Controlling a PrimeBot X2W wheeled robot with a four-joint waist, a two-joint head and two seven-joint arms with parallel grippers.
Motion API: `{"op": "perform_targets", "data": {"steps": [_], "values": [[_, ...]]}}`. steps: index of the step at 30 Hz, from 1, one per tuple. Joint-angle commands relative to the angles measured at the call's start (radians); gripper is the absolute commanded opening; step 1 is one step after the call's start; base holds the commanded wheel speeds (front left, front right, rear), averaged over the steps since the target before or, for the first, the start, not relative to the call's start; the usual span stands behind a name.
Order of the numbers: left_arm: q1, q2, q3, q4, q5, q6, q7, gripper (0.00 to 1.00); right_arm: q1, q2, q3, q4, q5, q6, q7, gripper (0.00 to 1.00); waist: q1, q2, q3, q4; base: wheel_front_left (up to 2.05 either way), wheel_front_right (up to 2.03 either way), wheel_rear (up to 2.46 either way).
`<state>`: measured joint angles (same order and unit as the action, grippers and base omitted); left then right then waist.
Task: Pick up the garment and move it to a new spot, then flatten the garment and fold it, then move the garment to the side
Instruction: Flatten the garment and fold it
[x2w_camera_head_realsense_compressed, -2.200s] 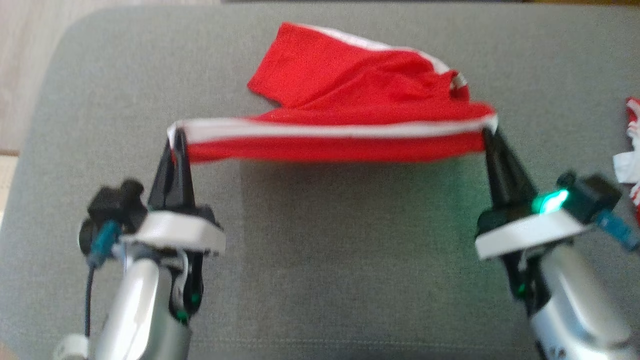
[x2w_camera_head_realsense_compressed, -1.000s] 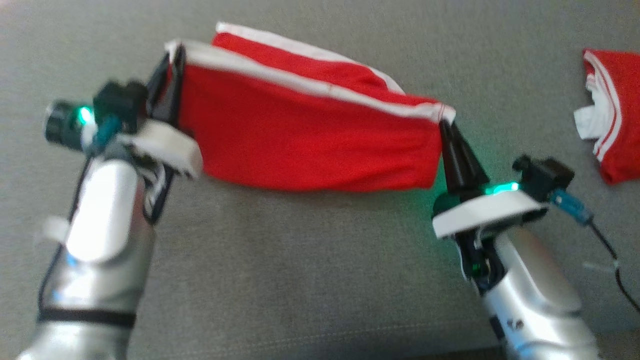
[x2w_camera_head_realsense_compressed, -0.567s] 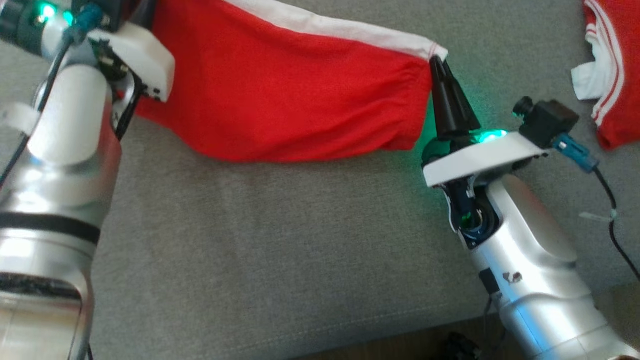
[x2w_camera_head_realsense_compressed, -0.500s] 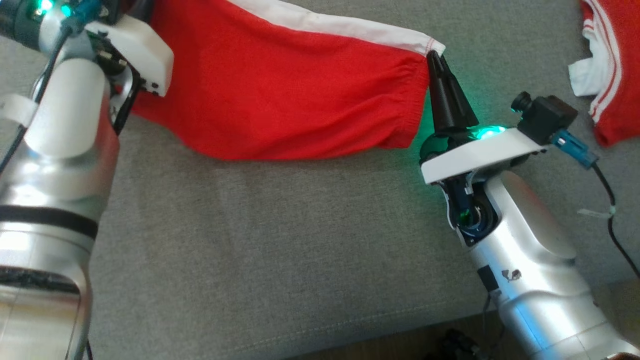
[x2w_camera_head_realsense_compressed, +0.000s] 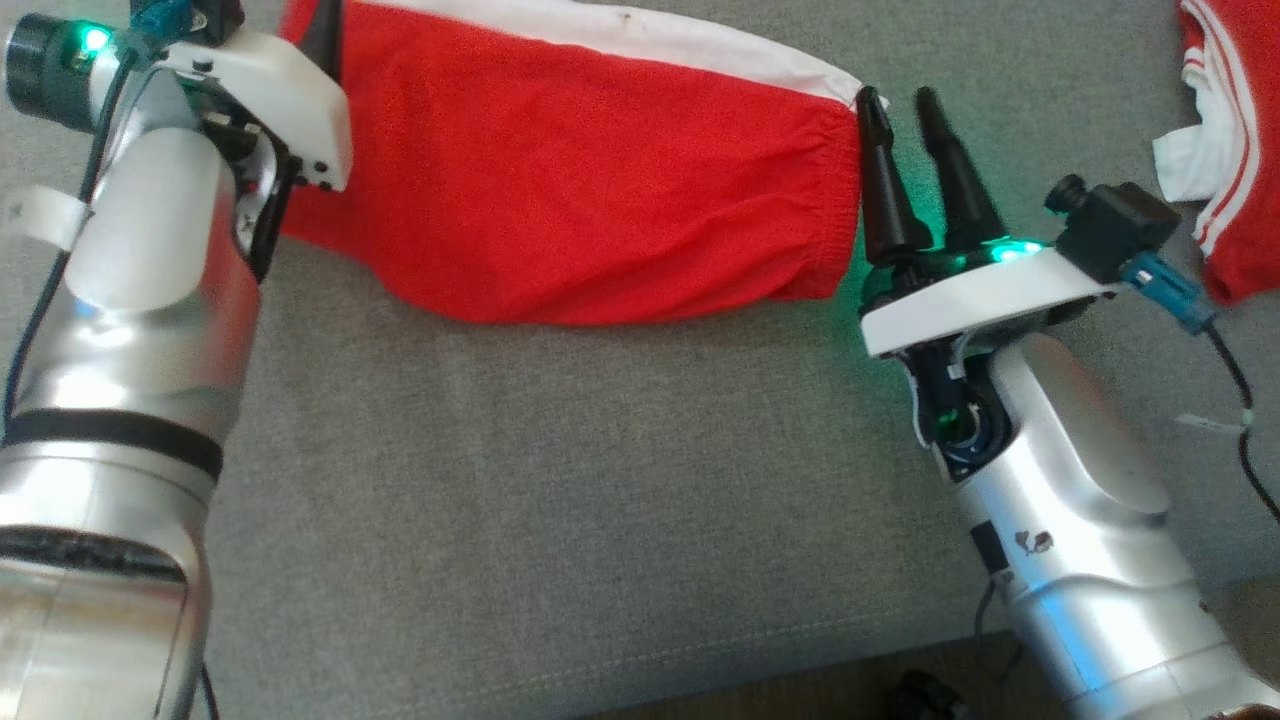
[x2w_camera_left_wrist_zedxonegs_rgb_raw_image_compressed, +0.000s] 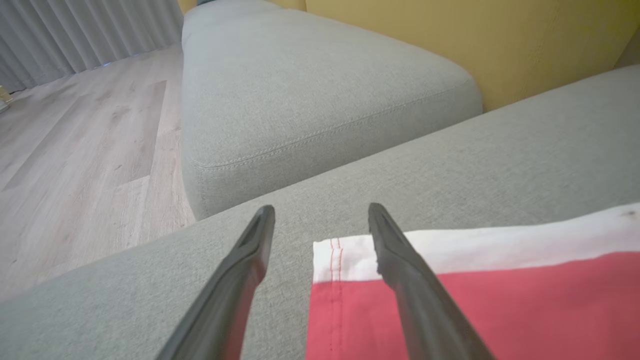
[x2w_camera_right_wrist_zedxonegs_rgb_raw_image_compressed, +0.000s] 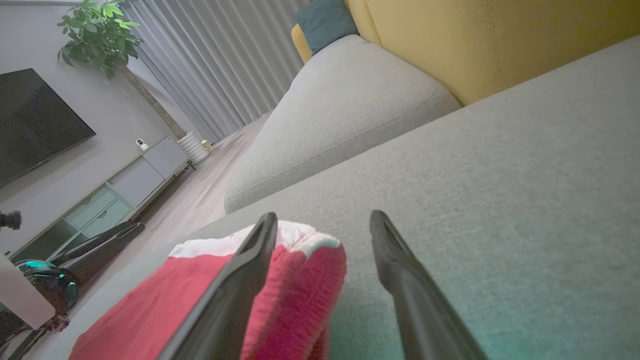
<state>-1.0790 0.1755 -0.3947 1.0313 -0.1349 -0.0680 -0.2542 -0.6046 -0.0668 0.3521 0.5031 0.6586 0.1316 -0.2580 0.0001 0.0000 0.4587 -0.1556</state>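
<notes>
The grey sofa seat carried the garment, which lay spread flat and apparently doubled over, its white band on the far edge. The left gripper and right gripper stood wide at the garment's two ends, holding nothing. Moving and flattening looked done, with perhaps one fold. Setting it aside remained.

Bare grey sofa seat lies open across the near middle. The red garment spreads over the far part. A second red garment and a black cable crowd the right edge.
</notes>
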Motion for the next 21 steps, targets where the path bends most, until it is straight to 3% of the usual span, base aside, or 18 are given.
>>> {"op": "perform_targets", "data": {"steps": [1,6,13,21], "values": [[0.003,0.032,0.031,-0.039,-0.005,0.009,-0.007,1.0,0.011,0.017,-0.003,-0.033,-0.019,-0.001,-0.004,1.0,-0.0001,0.0,-0.012,0.007,0.0,0.0,0.0],[0.074,0.004,0.072,-0.065,-0.047,0.029,-0.007,1.0,0.06,0.017,-0.062,-0.038,-0.066,-0.001,-0.004,1.0,-0.0001,0.0,-0.055,0.022,0.0,0.0,0.0],[0.163,-0.054,0.088,0.035,-0.1,0.019,-0.002,1.0,0.134,0.017,-0.125,-0.034,-0.101,-0.001,-0.004,1.0,-0.0001,0.0,-0.106,0.035,0.0,0.0,0.0],[0.183,-0.071,0.082,0.131,-0.121,0.027,0.018,1.0,0.155,0.017,-0.143,-0.031,-0.123,-0.001,-0.004,1.0,-0.0001,0.0,-0.111,0.026,0.0,0.0,0.0]]}}
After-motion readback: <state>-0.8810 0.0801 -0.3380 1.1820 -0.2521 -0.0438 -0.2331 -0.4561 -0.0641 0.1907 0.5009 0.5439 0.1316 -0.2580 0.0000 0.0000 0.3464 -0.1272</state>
